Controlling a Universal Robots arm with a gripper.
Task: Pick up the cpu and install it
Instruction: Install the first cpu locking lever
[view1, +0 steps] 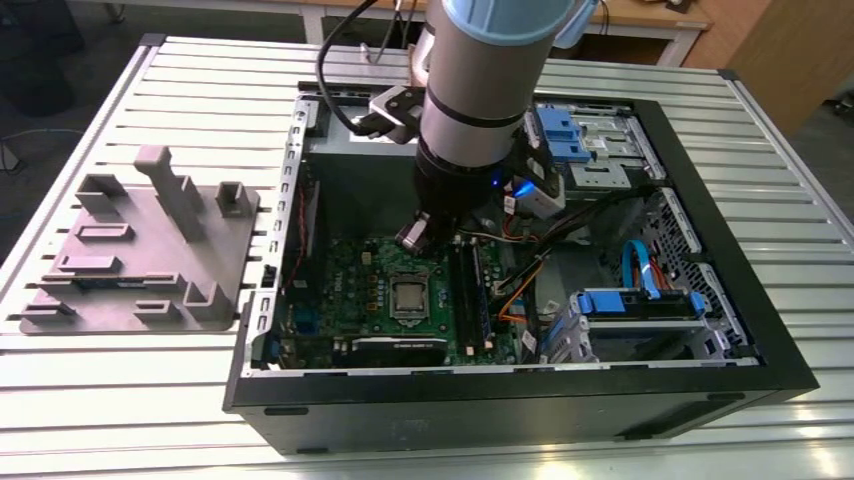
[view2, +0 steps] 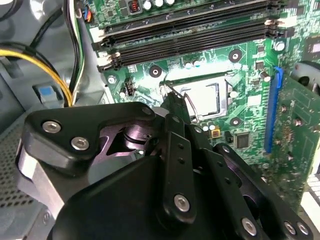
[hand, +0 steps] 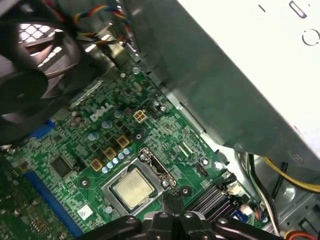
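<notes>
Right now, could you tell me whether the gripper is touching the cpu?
Apart. In the first wrist view the gripper ends beside the cpu, with the socket frame showing between them.

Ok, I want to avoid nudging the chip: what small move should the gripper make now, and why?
Probably a short, straight lift away from the motherboard. The cpu already lies flat inside its socket, and the gripper is shut on nothing, its tips just beside the socket. Moving sideways there could catch the socket or the memory slots.
</notes>
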